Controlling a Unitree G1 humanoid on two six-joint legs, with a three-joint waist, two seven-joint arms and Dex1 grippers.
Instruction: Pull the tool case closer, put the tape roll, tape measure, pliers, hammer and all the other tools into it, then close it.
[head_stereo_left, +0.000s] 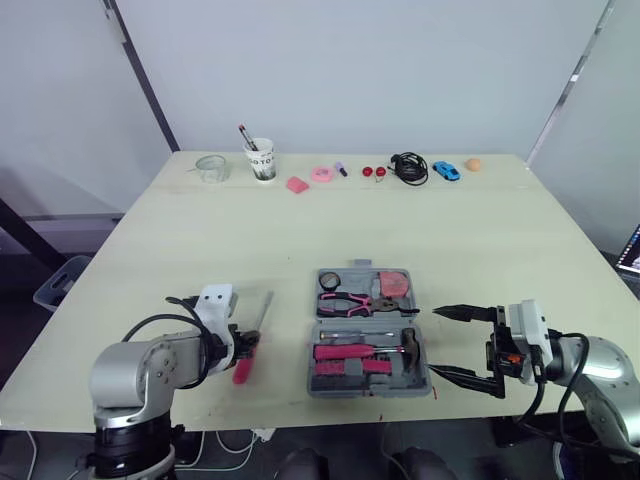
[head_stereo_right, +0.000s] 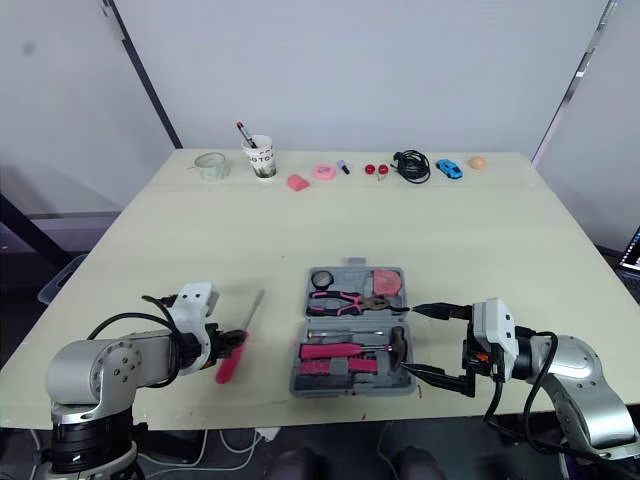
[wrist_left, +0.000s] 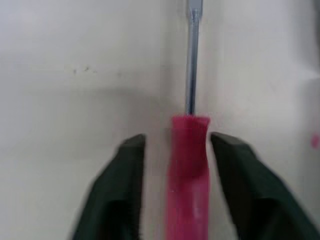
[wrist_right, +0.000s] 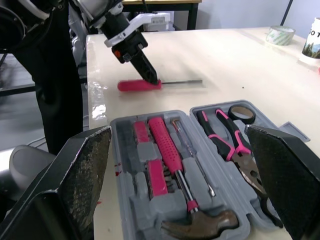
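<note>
The grey tool case (head_stereo_left: 368, 375) lies open near the table's front edge. In it are a hammer (head_stereo_left: 408, 345), pink-handled pliers (head_stereo_left: 350, 300), a black tape roll (head_stereo_left: 330, 281) and a pink tape measure (head_stereo_left: 397, 285). A pink-handled screwdriver (head_stereo_left: 243, 368) lies on the table left of the case. My left gripper (head_stereo_left: 243, 345) is open, its fingers (wrist_left: 125, 170) straddling the screwdriver handle (wrist_left: 189, 175) with a small gap on each side. Right of the case, my right gripper (head_stereo_left: 465, 345) is wide open and holds nothing, pointing at the case (wrist_right: 200, 165).
Along the table's far edge stand a clear round container (head_stereo_left: 212, 168), a paper cup with a pen (head_stereo_left: 262, 160), small pink items (head_stereo_left: 297, 184), a black cable (head_stereo_left: 409, 167), a blue toy car (head_stereo_left: 446, 170) and an orange ball (head_stereo_left: 473, 164).
</note>
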